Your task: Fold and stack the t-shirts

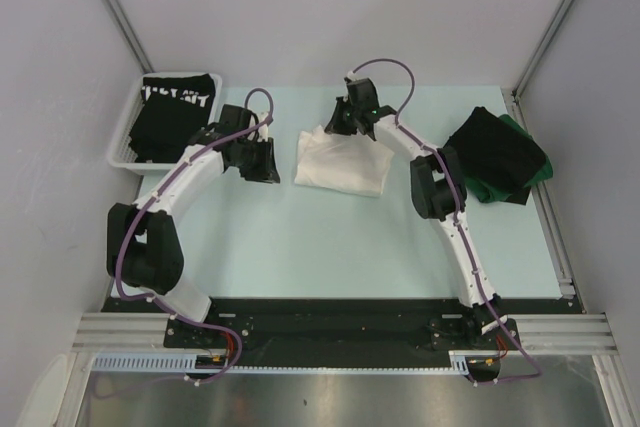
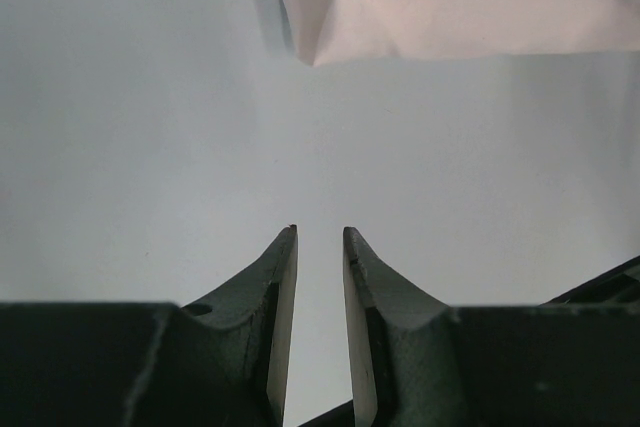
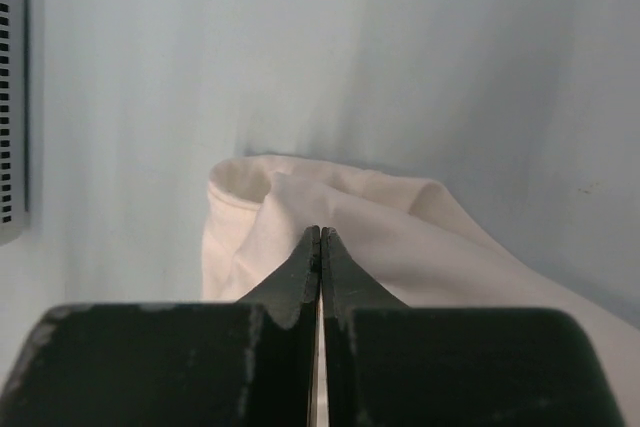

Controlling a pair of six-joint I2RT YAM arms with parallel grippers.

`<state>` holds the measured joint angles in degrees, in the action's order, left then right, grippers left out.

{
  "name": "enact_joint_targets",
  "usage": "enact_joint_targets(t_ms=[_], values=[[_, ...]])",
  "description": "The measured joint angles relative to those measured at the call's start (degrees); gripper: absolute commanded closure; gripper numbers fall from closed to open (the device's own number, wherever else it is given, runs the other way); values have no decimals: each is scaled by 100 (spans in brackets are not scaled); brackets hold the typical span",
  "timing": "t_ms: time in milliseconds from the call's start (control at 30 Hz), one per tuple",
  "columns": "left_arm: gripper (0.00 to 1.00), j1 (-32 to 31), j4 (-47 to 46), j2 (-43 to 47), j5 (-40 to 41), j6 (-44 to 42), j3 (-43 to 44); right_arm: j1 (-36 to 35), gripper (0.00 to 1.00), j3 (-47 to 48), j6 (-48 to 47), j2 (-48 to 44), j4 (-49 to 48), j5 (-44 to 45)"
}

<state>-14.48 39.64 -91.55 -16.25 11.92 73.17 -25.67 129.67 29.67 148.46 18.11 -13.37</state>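
4 t-shirts show from above. The white t-shirt (image 1: 340,165) lies crumpled and partly folded at the middle of the pale tabletop (image 1: 300,247). Its long axis runs left to right and dips a little toward the near right, and no print shows on its upper face. The right pincer (image 3: 320,232) sits at the shirt's far left corner, its jaws pressed together with a raised ridge of white cloth pinched at the tips. The left pincer (image 2: 318,232) hovers over bare tabletop just left of the shirt, partly open and gripping nothing. A black t-shirt with white lettering (image 1: 172,112) lies in the white mesh basket (image 1: 122,142) at far left, its letters too small and creased to read. At far right, a plain black t-shirt (image 1: 492,152) rests on a dark green t-shirt (image 1: 537,165).
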Motion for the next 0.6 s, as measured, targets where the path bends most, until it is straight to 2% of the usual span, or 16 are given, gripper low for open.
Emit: enact_joint_targets(t_ms=[133, 400, 600], values=[[71, 0, -13, 0, -7, 2, -4, -2, 100, -22, -15, -236, 20, 0], [71, 0, -15, 0, -50, 4, -11, -101, 100, -903, -90, -1235, -149, -7], [71, 0, -50, 2, -52, 4, -44, -177, 100, -1526, -96, -1561, -313, -66]])
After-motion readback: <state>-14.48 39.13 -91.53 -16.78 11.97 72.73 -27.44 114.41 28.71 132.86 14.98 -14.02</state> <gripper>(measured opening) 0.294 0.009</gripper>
